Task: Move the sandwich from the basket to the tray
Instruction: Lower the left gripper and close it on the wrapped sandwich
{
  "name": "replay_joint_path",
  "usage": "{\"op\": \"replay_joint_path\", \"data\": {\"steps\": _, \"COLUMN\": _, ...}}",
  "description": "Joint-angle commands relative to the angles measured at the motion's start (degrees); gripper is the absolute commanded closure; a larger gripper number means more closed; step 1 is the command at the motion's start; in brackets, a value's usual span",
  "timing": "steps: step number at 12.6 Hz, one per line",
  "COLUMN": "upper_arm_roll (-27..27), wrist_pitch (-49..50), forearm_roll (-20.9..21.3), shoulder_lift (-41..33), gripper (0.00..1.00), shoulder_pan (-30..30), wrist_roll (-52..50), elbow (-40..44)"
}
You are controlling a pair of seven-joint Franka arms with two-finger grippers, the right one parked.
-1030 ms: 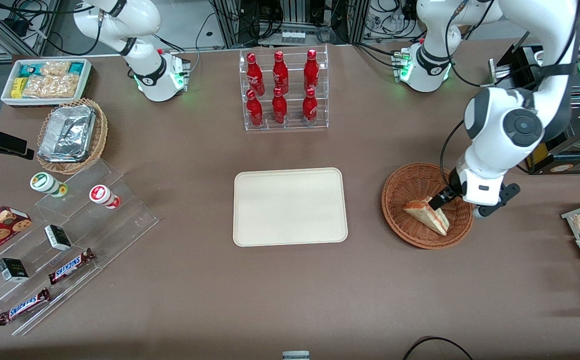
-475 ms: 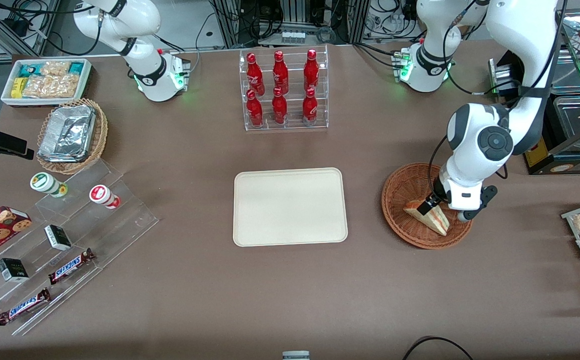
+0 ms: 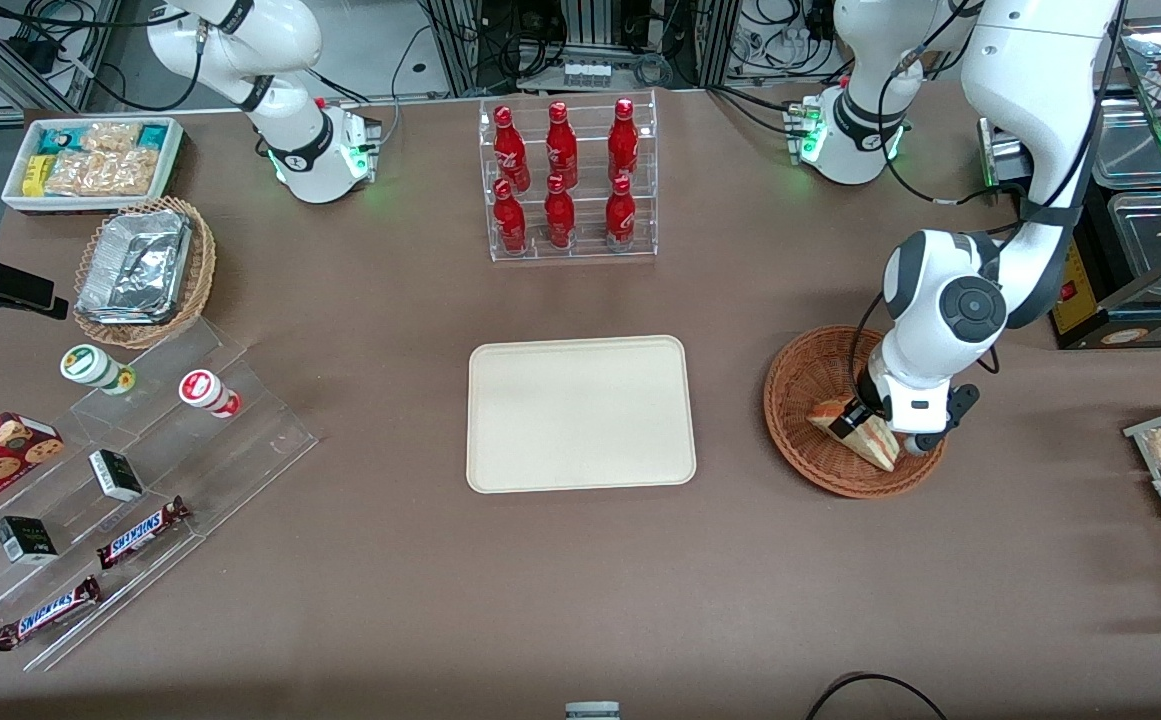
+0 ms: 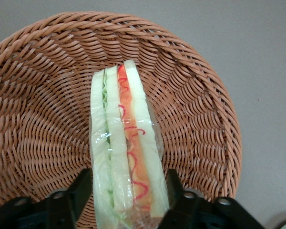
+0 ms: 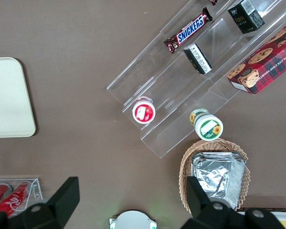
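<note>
Sandwich (image 4: 126, 148) sits on edge in the basket (image 4: 38, 109), its layers of white bread, green and orange-red filling running lengthwise straight away from the tool (image 4: 128, 191); the long axis of the wedge lies in line with the tool's reach, so the two fingers (image 4: 81, 191) stand one on each broad bread face, spread just wider than the wedge and close against its wrapping; whether they already press it I cannot tell for certain, but they look open around it rather than pinching; in the front view the tool (image 3: 855, 418) is low inside the basket (image 3: 800, 385), over the end of the sandwich (image 3: 865, 435) nearer the tray; the tray (image 3: 580, 412) lies bare on the worktop (image 3: 580, 580), well apart from the basket toward the parked arm's end; closing across the thin dimension looks like the right grip, then a lift clear of the woven rim before crossing to the tray
</note>
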State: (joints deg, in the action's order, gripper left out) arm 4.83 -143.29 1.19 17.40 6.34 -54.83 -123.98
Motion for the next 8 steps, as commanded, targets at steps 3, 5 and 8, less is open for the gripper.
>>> {"op": "replay_joint_path", "data": {"steps": 3, "upper_arm_roll": -0.26, "wrist_pitch": 0.03, "forearm_roll": 0.04, "shoulder_lift": -0.17, "gripper": 1.00, "shoulder_pan": 0.16, "wrist_roll": -1.15, "elbow": 2.16}}
{"op": "replay_joint_path", "data": {"steps": 5, "upper_arm_roll": -0.17, "wrist_pitch": 6.57, "forearm_roll": 0.31, "shoulder_lift": -3.31, "gripper": 1.00, "shoulder_pan": 0.42, "wrist_roll": -0.98, "elbow": 3.64}}
{"op": "replay_joint_path", "data": {"steps": 8, "upper_arm_roll": 1.05, "wrist_pitch": 23.27, "forearm_roll": 3.91, "shoulder_lift": -7.99, "gripper": 1.00, "shoulder_pan": 1.56, "wrist_roll": 0.87, "elbow": 12.05}}
